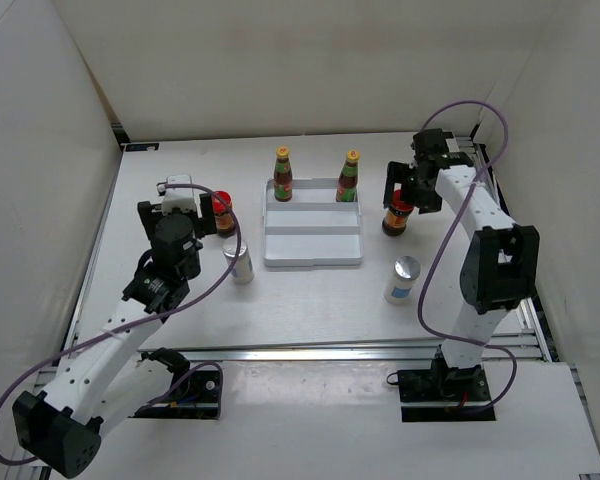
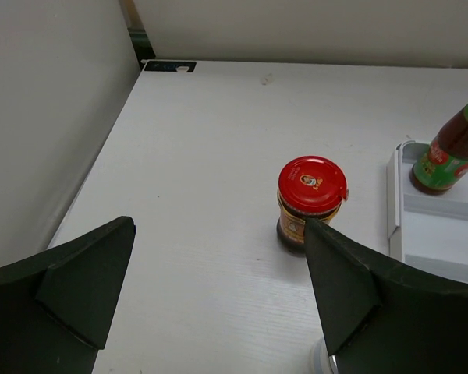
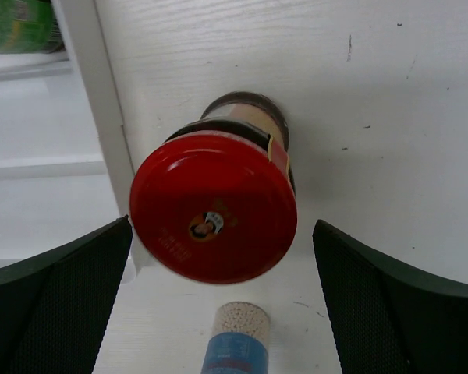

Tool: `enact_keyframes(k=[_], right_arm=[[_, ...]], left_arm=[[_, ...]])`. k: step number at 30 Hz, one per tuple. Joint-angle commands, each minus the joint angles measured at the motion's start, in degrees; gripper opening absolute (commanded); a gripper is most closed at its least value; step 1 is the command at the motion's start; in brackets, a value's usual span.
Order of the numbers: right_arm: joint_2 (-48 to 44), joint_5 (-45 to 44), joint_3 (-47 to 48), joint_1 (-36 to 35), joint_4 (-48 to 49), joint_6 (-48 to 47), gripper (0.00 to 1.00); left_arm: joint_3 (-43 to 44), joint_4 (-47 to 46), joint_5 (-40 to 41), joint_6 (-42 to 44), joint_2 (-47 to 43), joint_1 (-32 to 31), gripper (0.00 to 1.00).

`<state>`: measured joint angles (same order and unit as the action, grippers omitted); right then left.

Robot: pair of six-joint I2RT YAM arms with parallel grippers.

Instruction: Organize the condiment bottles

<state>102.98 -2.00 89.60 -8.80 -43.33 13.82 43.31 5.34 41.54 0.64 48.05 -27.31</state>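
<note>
While both end effectors stand with their fingers apart and grip nothing, I read the layout as follows. The two sauce bottles (image 1: 283, 175) stand upright on the rear step of the tray (image 1: 310, 245). The right jar (image 3: 213, 206) stands on the table (image 1: 310, 300) just beside the tray's right wall. In the right wrist view its red lid lies between the spread fingers of the right end effector (image 3: 222, 234), clear of both. The left jar (image 2: 310, 202) stands left of the tray, ahead of the left end effector (image 2: 218, 296) and nearer its right finger; it is not yet between the fingers. One shaker (image 1: 240, 262) stands near the tray's left front corner. The other shaker (image 1: 404, 279) stands off the tray's right front corner.

Handling, as I judge it: the jars look like glass with metal lids. That makes them rigid, smooth-sided, fairly heavy for their bulk, and breakable if dropped or knocked over. The lid overhangs the body. Take hold across the body just under the lid, so that the rim acts as a stop against slipping. A grip on the lid alone offers less contact. I cannot tell from the wrist view how far the right fingers sit above the lid, so I would descend slowly before closing.
</note>
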Motion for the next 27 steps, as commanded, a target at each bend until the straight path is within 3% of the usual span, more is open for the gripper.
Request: enact_keyframes(k=[1, 10, 13, 20, 24, 27], right_arm=[[1.5, -1.9, 2.1, -0.4, 0.6, -0.9, 1.0], [5.9, -7.8, 3.6, -2.2, 0.6, -0.9, 1.0], [6.4, -9.3, 3.6, -2.2, 0.6, -0.9, 0.93], [7.1, -9.3, 3.6, -2.2, 0.6, -0.9, 0.56], [5.9, -9.9, 4.2, -2.2, 0.6, -0.9, 0.23], [3.3, -10.4, 5.9, -2.2, -0.8, -0.9, 0.12]], left_arm=[[1.3, -0.2, 1.8, -0.8, 1.3, -0.3, 1.0], [1.3, -0.2, 1.8, -0.8, 2.4, -0.3, 1.0], [1.3, -0.2, 2.3, -0.8, 2.9, -0.3, 1.0], [1.3, -0.2, 2.8, -0.8, 2.9, -0.3, 1.0], [1.3, -0.2, 2.8, -0.8, 2.9, -0.3, 1.0], [1.3, 0.3, 2.8, -0.8, 2.9, -0.3, 1.0]])
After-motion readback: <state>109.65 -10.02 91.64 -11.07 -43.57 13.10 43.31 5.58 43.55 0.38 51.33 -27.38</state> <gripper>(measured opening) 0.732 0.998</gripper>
